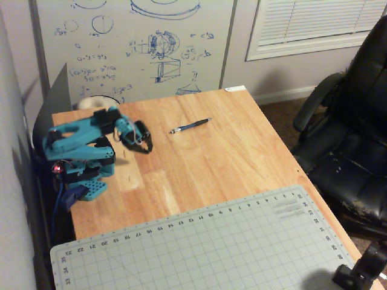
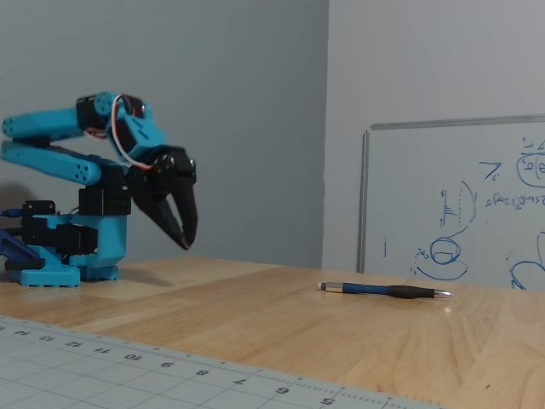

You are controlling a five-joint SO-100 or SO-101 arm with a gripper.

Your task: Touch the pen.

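The pen (image 1: 189,125) is thin and dark blue with a silvery tip. It lies flat on the wooden table (image 1: 242,157) toward the far side, and shows in the low fixed view too (image 2: 387,290). My gripper (image 1: 145,147), on a teal arm with black fingers, hangs folded close to the arm's base, well to the left of the pen and above the table. In the low fixed view the gripper (image 2: 186,241) points down with its jaws together and nothing between them.
A grey cutting mat (image 1: 205,248) covers the table's near end. A whiteboard (image 1: 139,48) with blue sketches stands behind the table. A black office chair (image 1: 351,139) sits at the right. The arm's base (image 1: 84,175) stands at the table's left edge.
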